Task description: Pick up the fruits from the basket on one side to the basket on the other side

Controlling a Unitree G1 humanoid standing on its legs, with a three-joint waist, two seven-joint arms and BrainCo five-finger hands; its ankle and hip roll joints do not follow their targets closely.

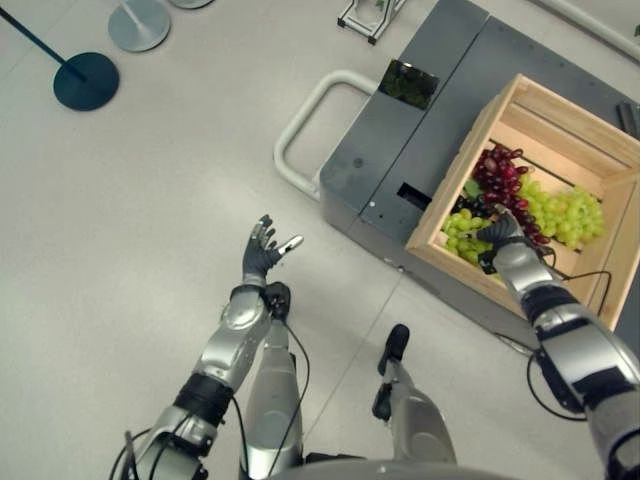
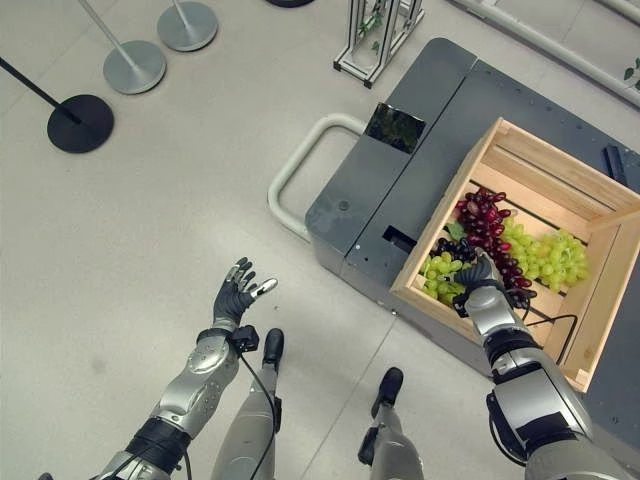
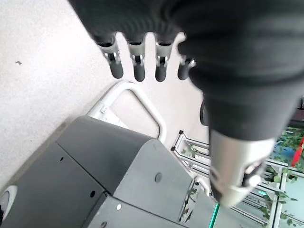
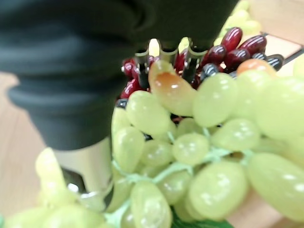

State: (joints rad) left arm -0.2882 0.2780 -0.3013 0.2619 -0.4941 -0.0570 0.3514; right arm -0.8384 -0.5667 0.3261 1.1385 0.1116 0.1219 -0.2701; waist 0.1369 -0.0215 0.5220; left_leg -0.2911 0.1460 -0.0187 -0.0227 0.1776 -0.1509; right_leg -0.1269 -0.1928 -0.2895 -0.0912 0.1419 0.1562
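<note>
Here right hand (image 1: pixel 503 237) among grapes (image 1: pixel 570 213) in crate (image 1: pixel 440 218), grip unclear; left hand (image 1: pixel 262 250) spread.

Silver-grey arms end in dark ribbed covers over each hand (image 1: pixel 262 250), with silver, dark-tipped fingers (image 3: pixel 138 66).

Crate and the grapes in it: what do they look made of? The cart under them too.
Crate: bare pale wood, unpainted, with visible slats and grain. Grapes: green bunches and a red bunch look glossy and very uniform, with a pale green stem in the right wrist view, so possibly plastic; real fruit can't be ruled out. Cart: matte grey panels, likely painted metal, with visible fasteners and a white tubular handle.
</note>
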